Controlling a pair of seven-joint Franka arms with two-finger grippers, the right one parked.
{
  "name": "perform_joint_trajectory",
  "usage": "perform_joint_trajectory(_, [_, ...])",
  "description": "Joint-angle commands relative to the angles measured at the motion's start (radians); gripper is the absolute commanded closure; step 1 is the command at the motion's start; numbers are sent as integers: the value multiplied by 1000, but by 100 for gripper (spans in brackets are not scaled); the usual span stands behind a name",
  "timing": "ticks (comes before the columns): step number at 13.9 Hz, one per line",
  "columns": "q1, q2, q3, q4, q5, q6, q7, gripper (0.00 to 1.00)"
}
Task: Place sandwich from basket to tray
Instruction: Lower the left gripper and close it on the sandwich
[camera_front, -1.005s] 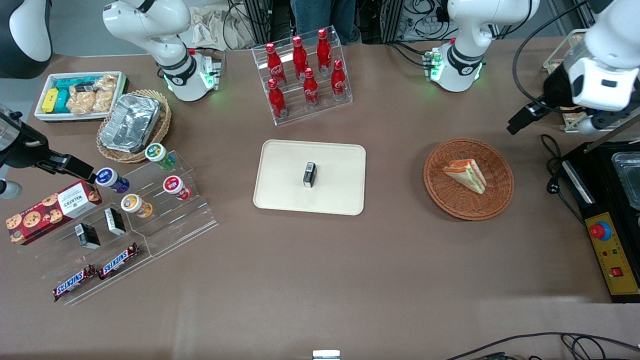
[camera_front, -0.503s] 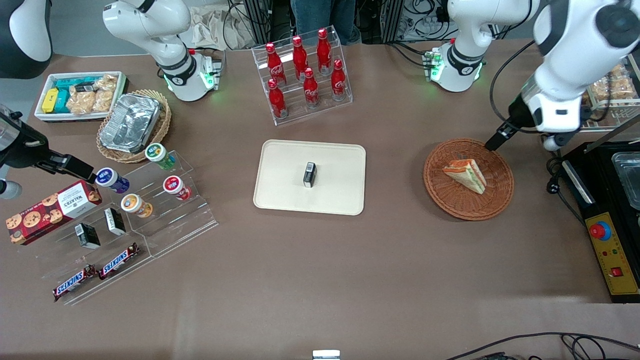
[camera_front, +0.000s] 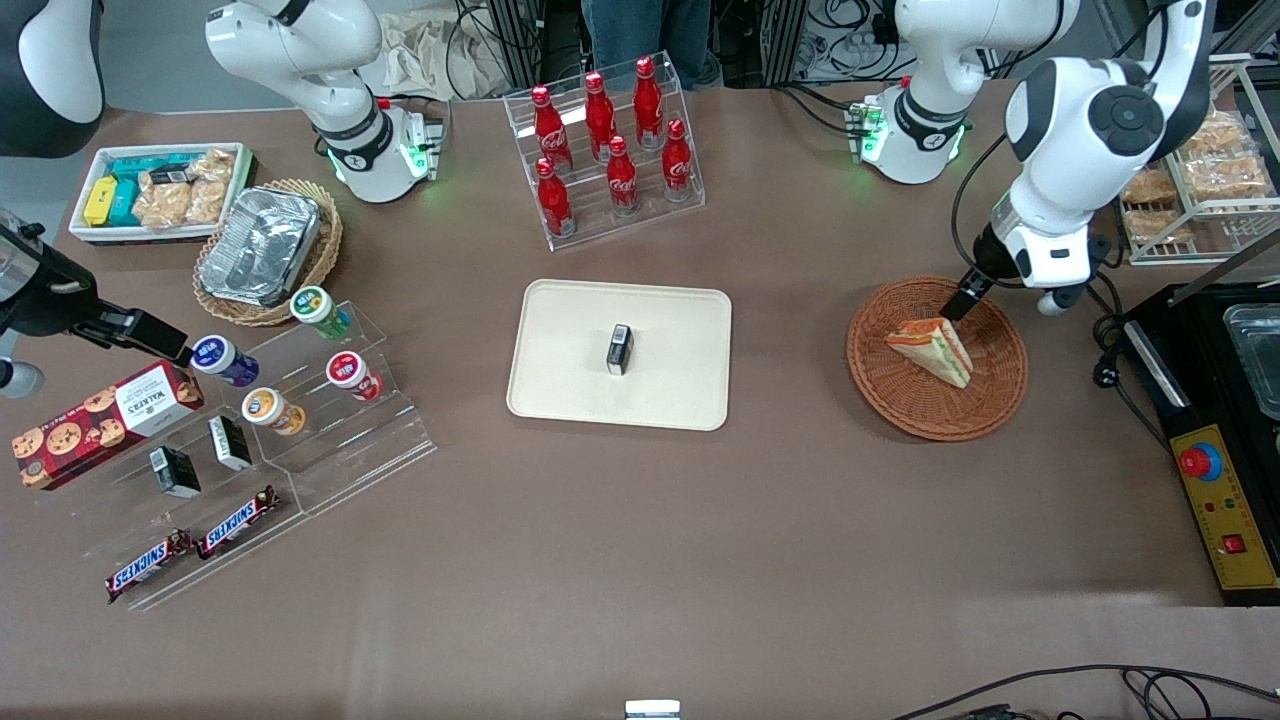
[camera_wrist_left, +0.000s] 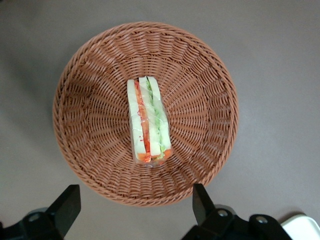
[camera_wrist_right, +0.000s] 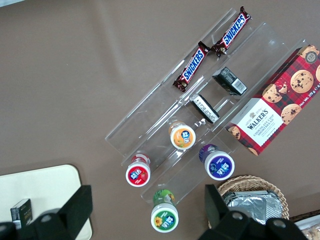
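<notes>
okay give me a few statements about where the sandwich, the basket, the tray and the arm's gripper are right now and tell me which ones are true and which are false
1. The sandwich lies in the round brown basket. True.
2. The gripper is shut on the sandwich. False: its fingers are spread open above the basket, and nothing is between them.
3. The cream tray has a small black box on it. True.
4. The sandwich already rests on the tray. False: it is in the basket, which sits toward the working arm's end of the table.
5. The basket also holds a foil pan. False: only the sandwich is in it.
</notes>
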Motion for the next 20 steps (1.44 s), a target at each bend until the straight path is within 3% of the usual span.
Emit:
perform_joint_trajectory(1, [0, 40, 0, -10, 20, 60, -34, 1])
perform_joint_trajectory(20, [-4, 262, 2, -49, 21, 336, -68, 1])
